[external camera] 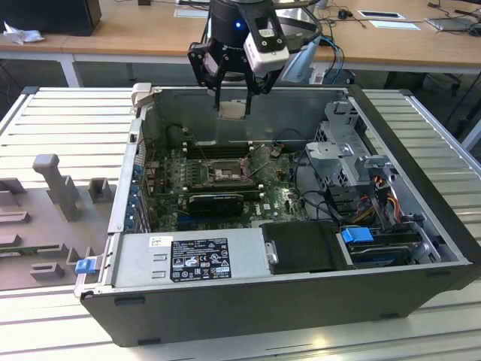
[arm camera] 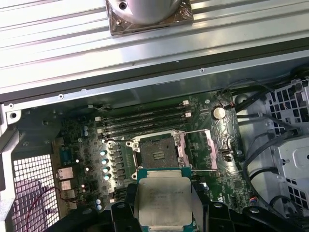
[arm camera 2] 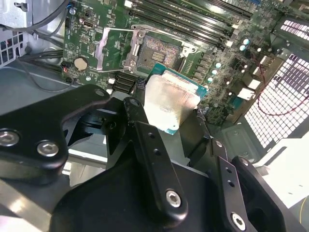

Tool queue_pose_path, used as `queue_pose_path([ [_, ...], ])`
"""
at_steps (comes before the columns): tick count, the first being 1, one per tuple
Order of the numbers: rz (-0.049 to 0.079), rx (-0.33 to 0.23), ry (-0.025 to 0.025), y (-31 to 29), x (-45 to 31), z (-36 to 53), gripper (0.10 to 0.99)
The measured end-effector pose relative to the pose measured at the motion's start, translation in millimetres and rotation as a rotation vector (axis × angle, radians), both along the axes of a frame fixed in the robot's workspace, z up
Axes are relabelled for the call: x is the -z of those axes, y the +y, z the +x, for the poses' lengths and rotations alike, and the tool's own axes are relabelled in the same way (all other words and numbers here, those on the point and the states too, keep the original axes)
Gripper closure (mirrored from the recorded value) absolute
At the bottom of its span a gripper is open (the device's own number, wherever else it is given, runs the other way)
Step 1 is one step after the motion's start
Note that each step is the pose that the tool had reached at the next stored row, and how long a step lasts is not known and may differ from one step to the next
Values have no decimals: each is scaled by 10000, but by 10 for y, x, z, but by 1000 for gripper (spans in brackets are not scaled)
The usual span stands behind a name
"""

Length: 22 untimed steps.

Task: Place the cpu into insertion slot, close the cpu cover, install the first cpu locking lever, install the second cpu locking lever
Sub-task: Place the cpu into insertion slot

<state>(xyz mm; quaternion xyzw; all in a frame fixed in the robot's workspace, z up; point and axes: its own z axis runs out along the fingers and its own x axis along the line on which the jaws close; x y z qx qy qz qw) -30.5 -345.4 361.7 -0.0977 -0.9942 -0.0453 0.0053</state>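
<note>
My gripper [external camera: 233, 104] hangs over the open computer case, shut on the cpu [external camera: 231, 110], a flat square chip with a dull silver top. In both wrist views the cpu [arm camera 2: 169, 101] [arm camera: 163, 200] sits between the black fingers [arm camera 2: 140, 125], held well above the green motherboard [external camera: 274, 197]. The insertion slot [external camera: 223, 174] [arm camera 2: 157, 48] [arm camera: 155, 152] lies below and ahead of the chip, its dark centre bare. The cpu cover [arm camera: 208, 145] [arm camera 2: 107, 48] stands swung open beside the slot. Two thin wire levers [arm camera: 193, 131] are raised off the slot.
Long black memory slots [external camera: 218, 150] run behind the slot, and a long black card [external camera: 216, 201] lies in front of it. A power supply [external camera: 188, 259], a drive cage [external camera: 342, 150] and loose cables fill the case. Grey fixtures [external camera: 56, 184] stand at the exterior view's left.
</note>
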Motion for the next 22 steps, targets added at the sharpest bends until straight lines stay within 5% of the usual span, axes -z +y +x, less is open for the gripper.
queue_pose_path([
  [22,-1,1237,1,0,9,0,557],
])
